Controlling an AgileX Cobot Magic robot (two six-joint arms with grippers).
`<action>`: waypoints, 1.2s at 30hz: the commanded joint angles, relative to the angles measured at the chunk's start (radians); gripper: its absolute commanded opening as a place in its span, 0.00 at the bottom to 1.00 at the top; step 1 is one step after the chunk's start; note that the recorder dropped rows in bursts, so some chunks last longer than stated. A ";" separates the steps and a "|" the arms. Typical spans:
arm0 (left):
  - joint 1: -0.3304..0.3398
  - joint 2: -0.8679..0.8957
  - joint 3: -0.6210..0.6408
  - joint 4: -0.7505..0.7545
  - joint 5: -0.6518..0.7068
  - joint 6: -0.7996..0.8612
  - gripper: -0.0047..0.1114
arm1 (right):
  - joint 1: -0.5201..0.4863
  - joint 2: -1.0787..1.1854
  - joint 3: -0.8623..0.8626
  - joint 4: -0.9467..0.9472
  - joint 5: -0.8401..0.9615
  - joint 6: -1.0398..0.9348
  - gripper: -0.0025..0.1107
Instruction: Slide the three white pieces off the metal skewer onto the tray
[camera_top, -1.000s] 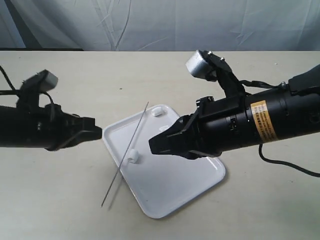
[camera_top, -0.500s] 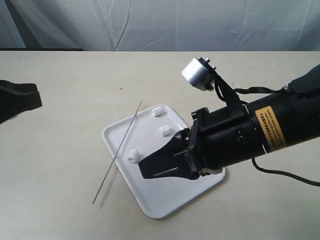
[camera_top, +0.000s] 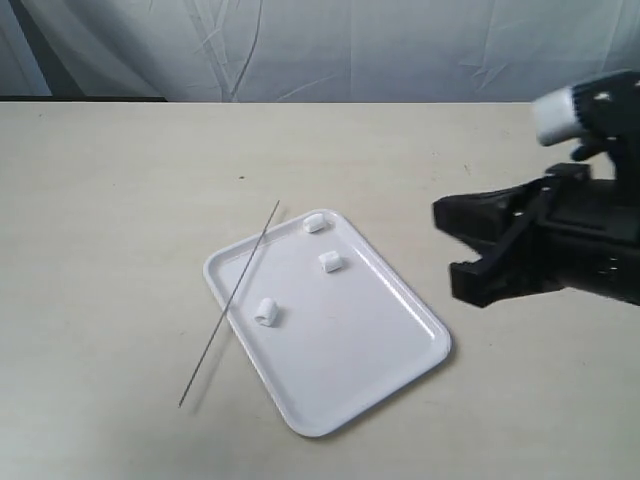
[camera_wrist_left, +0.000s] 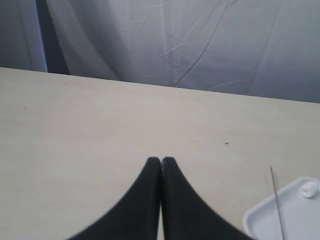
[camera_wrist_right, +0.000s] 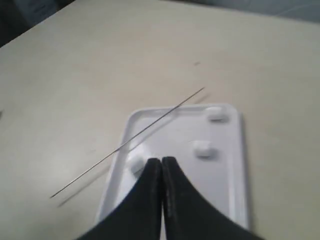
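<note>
The three white pieces (camera_top: 315, 222) (camera_top: 330, 262) (camera_top: 265, 313) lie loose on the tray (camera_top: 400, 345). The bare metal skewer (camera_top: 228, 305) lies slanted across the tray's left corner, its lower end resting on the table. The right wrist view shows my right gripper (camera_wrist_right: 161, 160) shut and empty, held high, well away from the pieces. Its arm (camera_top: 540, 240) is to the right of the tray. My left gripper (camera_wrist_left: 161, 160) is shut and empty over bare table, out of the exterior view.
The beige table (camera_top: 120, 200) spreads all around the tray. A pale cloth backdrop (camera_top: 320, 50) hangs behind its far edge. In the left wrist view the tray's corner (camera_wrist_left: 255, 222), one piece (camera_wrist_left: 309, 189) and the skewer (camera_wrist_left: 276, 200) show to one side.
The right arm has pulled back to the right, off the tray, and its jaws have closed. The left arm has left the exterior view. The skewer lies where it was let go.
</note>
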 joint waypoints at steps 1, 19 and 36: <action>-0.005 -0.010 0.006 -0.351 -0.137 0.333 0.04 | -0.005 -0.241 0.077 0.001 0.268 -0.011 0.02; -0.005 -0.141 0.009 -0.351 -0.073 0.401 0.04 | -0.005 -0.740 0.195 0.023 0.466 -0.060 0.02; -0.005 -0.408 0.018 -0.330 -0.117 0.529 0.04 | -0.005 -0.796 0.195 0.148 0.520 -0.378 0.02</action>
